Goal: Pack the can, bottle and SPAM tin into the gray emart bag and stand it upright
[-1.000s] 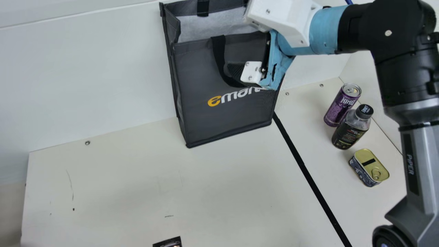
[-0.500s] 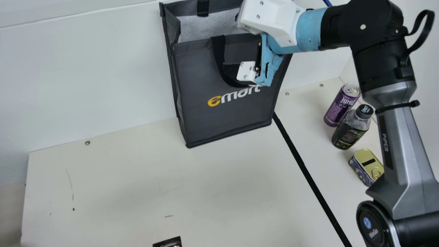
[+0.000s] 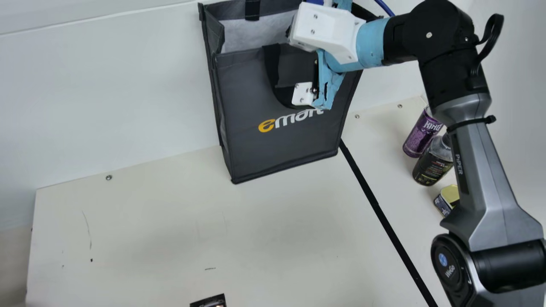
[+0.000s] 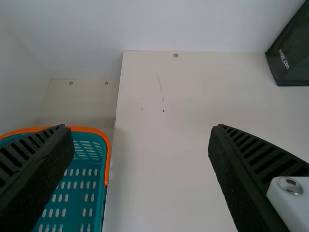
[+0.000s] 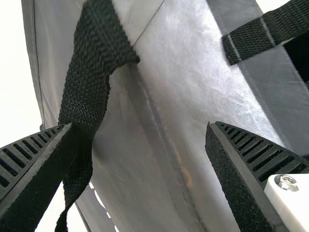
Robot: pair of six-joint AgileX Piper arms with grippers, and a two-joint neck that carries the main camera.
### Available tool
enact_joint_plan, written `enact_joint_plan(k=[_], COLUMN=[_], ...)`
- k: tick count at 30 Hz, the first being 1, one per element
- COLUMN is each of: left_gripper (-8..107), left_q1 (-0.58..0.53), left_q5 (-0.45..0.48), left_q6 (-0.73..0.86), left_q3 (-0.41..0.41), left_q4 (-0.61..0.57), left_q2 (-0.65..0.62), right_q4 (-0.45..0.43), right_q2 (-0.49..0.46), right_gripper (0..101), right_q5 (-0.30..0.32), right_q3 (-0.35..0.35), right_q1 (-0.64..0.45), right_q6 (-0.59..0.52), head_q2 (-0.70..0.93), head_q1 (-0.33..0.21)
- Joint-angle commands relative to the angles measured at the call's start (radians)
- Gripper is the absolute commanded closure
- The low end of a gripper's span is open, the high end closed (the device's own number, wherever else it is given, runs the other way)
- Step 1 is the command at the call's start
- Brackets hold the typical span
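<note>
The right gripper [image 3: 303, 94] was at the emart bag [image 3: 264, 153], spread, maybe touching its strap [image 3: 271, 64]; the left gripper [image 4: 141, 128], well apart from the bag, was also spread

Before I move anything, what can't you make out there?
Main view: tops of the can and bottle, part of the tin, behind my right arm.
Main view: floor of the bag, behind its front.
Main view: dark thing, cut off by the bottom edge.
Left wrist view: basket, cut off at left.
</note>
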Motion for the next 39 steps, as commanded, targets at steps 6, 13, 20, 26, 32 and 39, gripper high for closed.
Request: enact_joint_plan(k=[6,13,20,26,32,39], left_gripper=[9,9,9,9,9,9], left_q1=[0.0,0.0,0.0,0.0,0.0,0.0], left_q5=[0.0,0.0,0.0,0.0,0.0,0.0], left_q6=[0.0,0.0,0.0,0.0,0.0,0.0], left_q3=[0.0,0.0,0.0,0.0,0.0,0.0], left_q4=[0.0,0.0,0.0,0.0,0.0,0.0], left_q2=[0.0,0.0,0.0,0.0,0.0,0.0], right_q4=[0.008,0.019,0.024,0.014,-0.005,-0.024], right_q2=[0.012,0.018,0.016,0.0,-0.034,-0.09], right_gripper=[40,87,101,101,101,101], right_q5=[0.002,0.002,0.002,0.002,0.002,0.002], right_q3=[0.003,0.0,-0.017,-0.029,-0.026,-0.004], right_q1=[0.004,0.003,-0.001,-0.002,0.009,0.028], right_q6=[-0.02,-0.032,-0.015,0.012,0.041,0.066], head_q2=[-0.001,-0.001,-0.001,-0.001,-0.001,-0.001], head_q1=[-0.023,-0.023,-0.023,-0.023,-0.023,-0.023])
